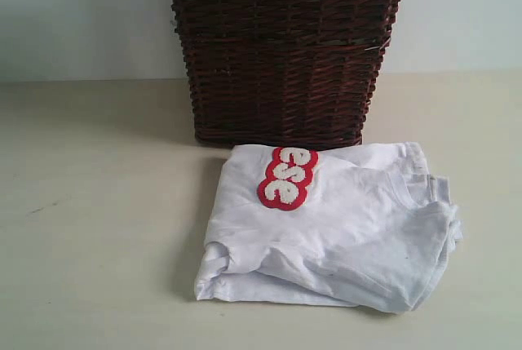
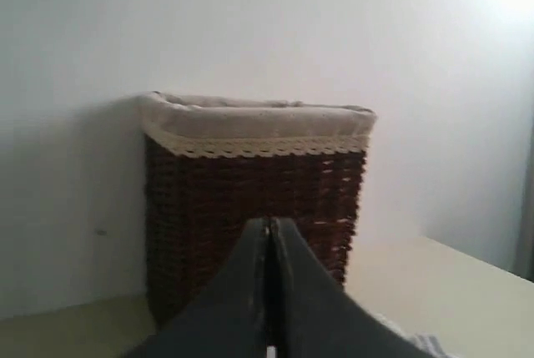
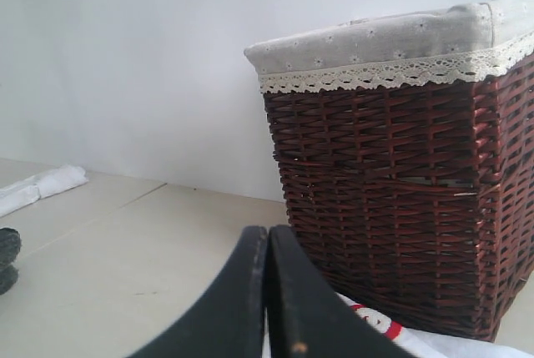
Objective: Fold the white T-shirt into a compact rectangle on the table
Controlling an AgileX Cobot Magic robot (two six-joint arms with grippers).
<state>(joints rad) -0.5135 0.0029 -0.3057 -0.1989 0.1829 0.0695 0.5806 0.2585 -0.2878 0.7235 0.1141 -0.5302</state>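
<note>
The white T-shirt (image 1: 342, 228) lies folded in a lumpy pile on the table (image 1: 90, 228), just in front of the brown basket (image 1: 285, 56) at the back edge; the left gripper (image 2: 269, 237) and the right gripper (image 3: 267, 245) are both squeezed tight together, holding nothing.

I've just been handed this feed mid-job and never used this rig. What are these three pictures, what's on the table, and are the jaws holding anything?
It is a robot with two arms. The exterior view looks at the table from off the arms: the white T-shirt lies folded in a rough bundle in front of a dark wicker basket. The other two pictures come from cameras on each wrist. The dark wedge in each is a gripper: the left gripper and the right gripper. Both have their jaws shut on nothing, raised and facing the basket.
</note>
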